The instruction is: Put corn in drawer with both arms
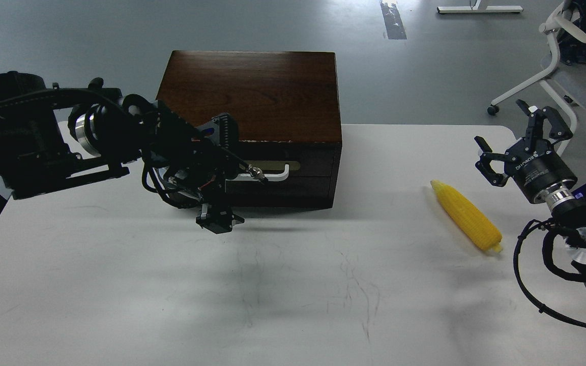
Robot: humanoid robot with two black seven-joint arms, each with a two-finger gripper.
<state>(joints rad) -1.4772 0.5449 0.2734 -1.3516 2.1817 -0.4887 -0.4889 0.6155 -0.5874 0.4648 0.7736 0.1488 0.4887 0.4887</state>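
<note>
From the head view I am looking down on a matte white table (120, 305) whose surface is showing faint grey scuffs. Toward 12 o'clock a boxy cabinet (252, 91) of dark, glossy brown wood is sitting on the table, its grain running across the flat top. The drawer (313, 175) in its front face is lying flush and closed; a white bar handle (277, 177) on a brass-coloured plate is crossing it.

My left gripper (219, 175), black and angular with ribbed fingers and trailing cables, is hovering directly in front of the drawer at about 10 o'clock, covering the handle's left end. Both fingers are pointing down, and the fingers are standing apart.

The corn (466, 216), a bright yellow tapered ear with fine rows of kernels, is lying on the table at 3 o'clock, its narrow tip pointing toward 11 o'clock, well apart from the cabinet.

My right gripper (514, 142), cylindrical and black with a silver wrist ring, is hanging just right of the corn, fingers spread wide and touching nothing.
</note>
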